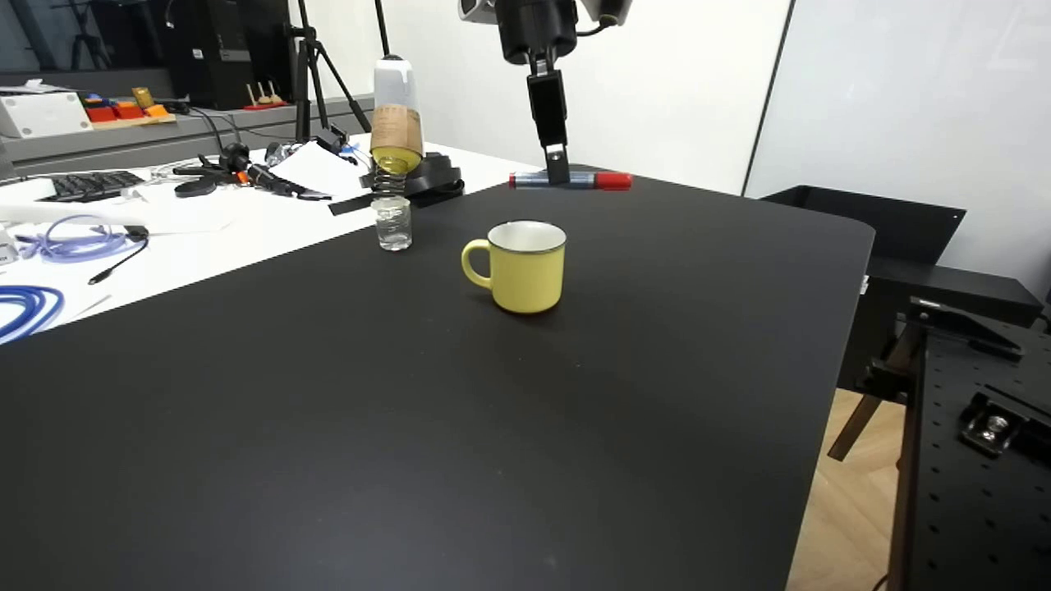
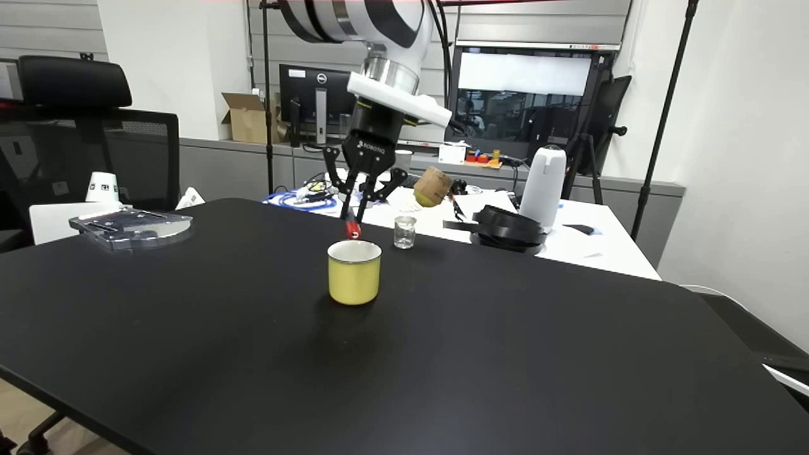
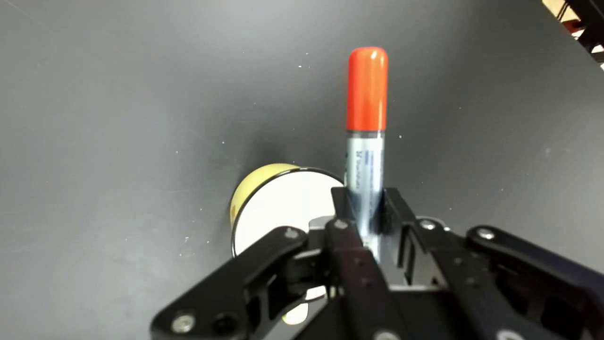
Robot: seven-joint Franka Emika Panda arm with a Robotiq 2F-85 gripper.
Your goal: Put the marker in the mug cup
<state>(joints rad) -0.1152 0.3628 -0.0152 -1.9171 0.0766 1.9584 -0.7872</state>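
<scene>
Tool (image 3: 365, 203) is clamped on the marker (image 1: 583, 180), one of the fingers (image 3: 396, 205) on each side of the barrel, no slack visible. Marker sits crosswise in the tool, roughly level in an exterior view, above the surface (image 1: 410, 460). Red cap (image 3: 367, 89) sticks out past the fingertips in the wrist view. Mug (image 2: 354, 281) stands upright on the surface, lower than the tool and near it; marker is outside it, not touching. Wrist view has the mug partly hidden behind the tool. Handle (image 1: 465, 264) shows in an exterior view. Clear container (image 2: 404, 232) is on the surface too, off to one side of the tool. White desk (image 1: 197, 254) with keyboard (image 1: 94, 185) is well apart from the tool.
</scene>
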